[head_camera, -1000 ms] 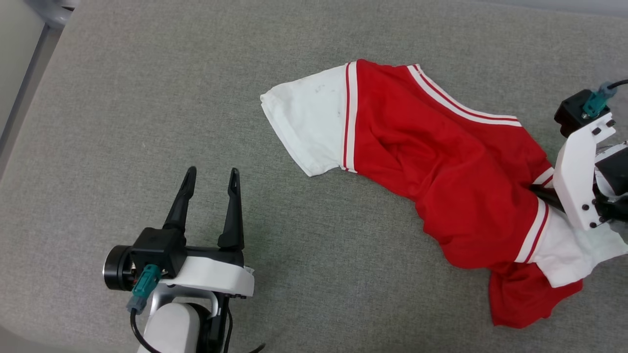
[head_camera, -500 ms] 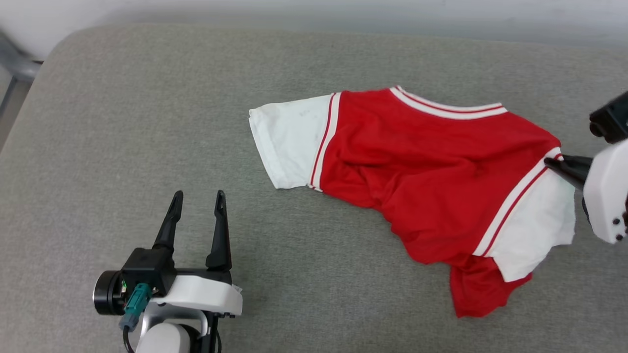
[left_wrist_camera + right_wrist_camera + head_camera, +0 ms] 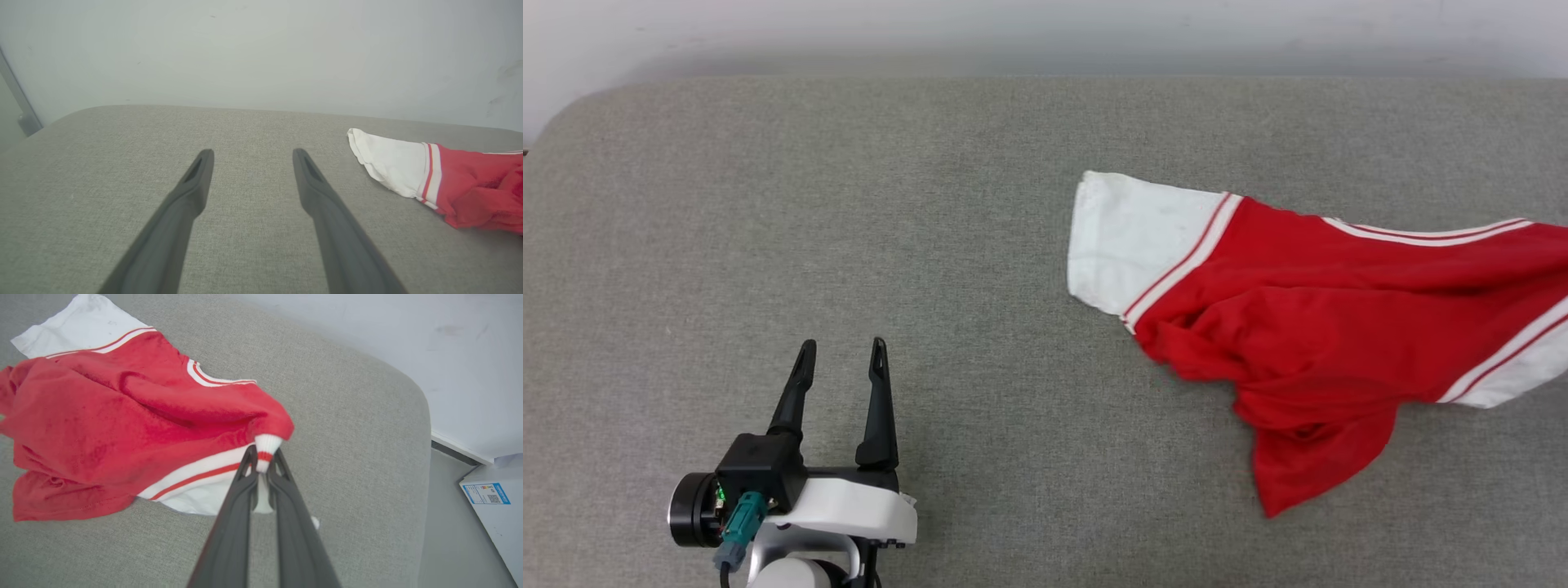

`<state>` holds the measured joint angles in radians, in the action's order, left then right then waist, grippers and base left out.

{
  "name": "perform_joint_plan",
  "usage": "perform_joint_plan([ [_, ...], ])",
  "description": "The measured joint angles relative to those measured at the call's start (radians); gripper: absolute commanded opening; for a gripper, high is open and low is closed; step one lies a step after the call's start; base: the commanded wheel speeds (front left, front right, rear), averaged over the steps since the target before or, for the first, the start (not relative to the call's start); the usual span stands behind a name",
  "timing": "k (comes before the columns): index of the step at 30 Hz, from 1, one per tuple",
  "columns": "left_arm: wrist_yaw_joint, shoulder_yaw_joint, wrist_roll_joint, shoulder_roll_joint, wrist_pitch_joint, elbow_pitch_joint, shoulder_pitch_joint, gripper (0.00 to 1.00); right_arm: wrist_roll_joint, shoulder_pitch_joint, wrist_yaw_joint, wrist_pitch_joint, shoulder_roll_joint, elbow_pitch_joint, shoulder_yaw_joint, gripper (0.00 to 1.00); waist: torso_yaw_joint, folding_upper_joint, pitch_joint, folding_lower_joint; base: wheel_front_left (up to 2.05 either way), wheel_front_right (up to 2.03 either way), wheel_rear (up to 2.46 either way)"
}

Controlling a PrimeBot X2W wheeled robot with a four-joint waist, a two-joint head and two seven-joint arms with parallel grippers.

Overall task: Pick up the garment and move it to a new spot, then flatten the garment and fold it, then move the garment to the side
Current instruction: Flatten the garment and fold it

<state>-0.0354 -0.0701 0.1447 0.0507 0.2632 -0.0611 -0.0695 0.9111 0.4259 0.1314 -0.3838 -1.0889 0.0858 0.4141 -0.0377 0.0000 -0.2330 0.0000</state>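
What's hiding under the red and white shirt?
Grey woven cushion shows all around the red jersey shirt with white sleeves, which rests on it. Its bunched folds cover the patch beneath, so anything tucked there can't be seen.

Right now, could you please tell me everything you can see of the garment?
The garment is a red jersey T-shirt of soft, knit-looking cloth, with white short sleeves and red-white striped trim. It lies crumpled, not flat, on the grey fabric surface, one white sleeve spread toward the robot's left. The right gripper is shut on the striped trim by the other sleeve, holding that end raised.
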Motion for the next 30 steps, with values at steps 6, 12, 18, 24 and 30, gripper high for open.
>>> perform_joint_plan([
  [6, -0.004, -0.002, 0.001, 0.0, 0.0, 0.012, 0.004, 1.0, -0.01, -0.191, 0.0, -0.052, 0.003, -0.026, -0.285, 0.0, 0.013, 0.0, -0.014, 0.0, 0.0, 0.0, 0.0],
  [12, -0.003, -0.018, 0.004, 0.0, 0.0, 0.017, -0.01, 1.0, -0.046, -0.291, 0.0, -0.138, 0.058, -0.035, -0.528, 0.0, 0.005, 0.0, -0.043, 0.0, 0.0, 0.0, 0.0],
  [18, 0.001, -0.034, 0.009, 0.0, 0.0, 0.021, -0.049, 1.0, -0.135, -0.264, 0.0, -0.223, 0.071, -0.026, -0.61, 0.0, -0.026, 0.0, -0.093, 0.0, 0.0, 0.0, 0.0],
  [24, 0.005, -0.054, 0.022, 0.0, 0.0, 0.015, -0.099, 1.0, -0.217, -0.044, 0.0, -0.275, 0.077, -0.005, -0.515, 0.0, -0.067, 0.0, -0.157, 0.0, 0.0, 0.0, 0.0],
  [30, -0.003, -0.078, 0.044, 0.0, 0.0, 0.015, -0.137, 1.0, -0.339, 0.214, 0.0, -0.312, 0.156, 0.079, -0.32, 0.0, -0.118, 0.0, -0.211, 0.0001, 0.0, 0.0, 0.0],
])
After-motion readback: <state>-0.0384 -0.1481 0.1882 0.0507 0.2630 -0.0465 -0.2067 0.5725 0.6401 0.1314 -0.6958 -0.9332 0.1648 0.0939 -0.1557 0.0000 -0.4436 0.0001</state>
